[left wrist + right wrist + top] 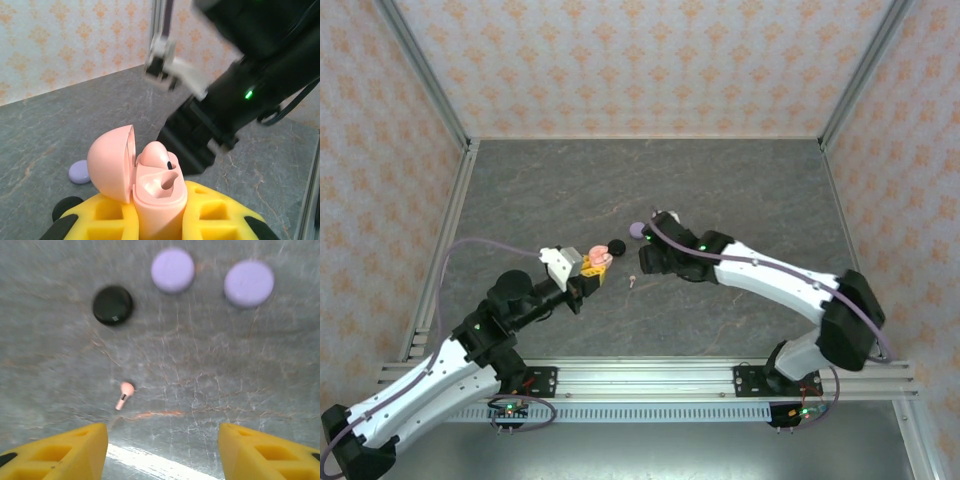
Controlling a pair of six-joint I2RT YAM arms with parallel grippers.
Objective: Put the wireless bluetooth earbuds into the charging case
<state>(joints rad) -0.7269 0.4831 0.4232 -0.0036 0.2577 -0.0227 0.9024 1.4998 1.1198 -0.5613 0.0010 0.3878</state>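
My left gripper (592, 262) is shut on a pale pink charging case (160, 195) and holds it upright between its yellow fingers (220, 215). The case's lid (111, 162) is swung open to the left. One pink earbud (154, 152) sits in the far slot, and the near slot (162, 184) is empty. A second pink earbud (124, 394) lies loose on the table (632, 281), ahead and left of my right gripper (162, 455). That gripper is open above the table with nothing between its fingers, just right of the case (598, 258).
A black round case (113, 305) and two lavender round cases (172, 270) (249, 283) lie on the grey table beyond the loose earbud. My right arm's black wrist (200, 145) hangs close behind the pink case. Patterned walls enclose the table.
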